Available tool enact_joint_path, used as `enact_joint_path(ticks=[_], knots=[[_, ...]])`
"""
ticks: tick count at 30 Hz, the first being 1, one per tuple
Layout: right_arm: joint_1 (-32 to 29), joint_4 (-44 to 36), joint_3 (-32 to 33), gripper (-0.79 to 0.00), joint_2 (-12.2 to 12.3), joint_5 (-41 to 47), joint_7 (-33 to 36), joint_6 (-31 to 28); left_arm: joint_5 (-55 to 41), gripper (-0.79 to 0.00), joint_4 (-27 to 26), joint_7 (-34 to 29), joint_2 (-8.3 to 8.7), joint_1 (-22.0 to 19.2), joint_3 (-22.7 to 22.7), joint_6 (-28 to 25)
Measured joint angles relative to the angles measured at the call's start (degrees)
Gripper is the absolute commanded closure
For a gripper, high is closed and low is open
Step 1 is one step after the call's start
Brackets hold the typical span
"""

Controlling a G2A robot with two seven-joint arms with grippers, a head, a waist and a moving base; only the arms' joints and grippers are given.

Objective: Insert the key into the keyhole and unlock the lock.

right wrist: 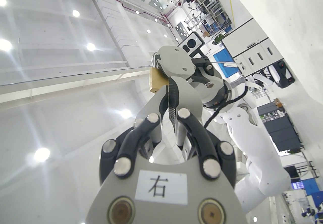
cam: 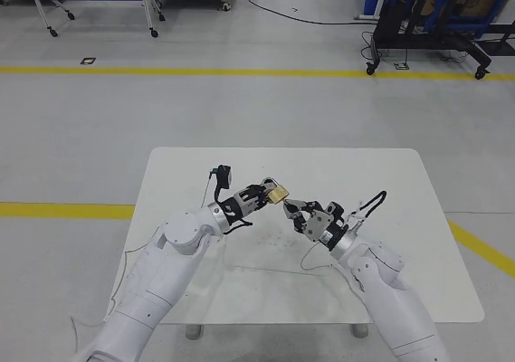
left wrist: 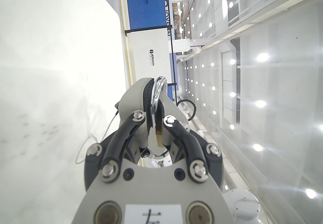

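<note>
Pinching padlock (cam: 278,194), left gripper (cam: 269,189); right gripper (cam: 290,210) pressed together just beside padlock, key perhaps hidden inside.

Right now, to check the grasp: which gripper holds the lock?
The left gripper: its jaws clamp the brass lock; the right gripper only faces it.

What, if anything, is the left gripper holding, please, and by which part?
The left gripper holds the padlock, clamped at its shackle end; the brass body juts out toward the right gripper.
</note>
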Motion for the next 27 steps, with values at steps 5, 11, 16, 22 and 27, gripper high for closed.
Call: enact_joint_path(ticks=[5,11,16,22,27], knots=[[0.7,1.5,1.0,0.000,0.3,3.6,3.2,3.2,0.2,0.000,0.0,0.5,-0.01,0.1,-0.1,-0.6],[0.5,1.2,1.4,0.000,0.7,2.1,4.6,3.1,-0.5,0.000,0.2,0.1,-0.02,0.0,-0.4,-0.6],[-0.1,-0.4,1.5,0.000,1.2,-2.1,4.2,1.2,-0.8,0.000,0.3,-0.2,-0.03,-0.1,-0.4,-0.6],[-1.9,-4.3,-0.1,-0.157,1.5,-12.3,-1.5,-3.9,-1.5,0.000,0.8,-1.6,-0.05,-0.5,-0.4,0.6],[-2.8,-5.9,-0.6,-0.305,1.6,-15.5,-4.5,-6.1,-1.6,0.000,1.1,-1.8,-0.09,-0.8,-0.3,1.1]])
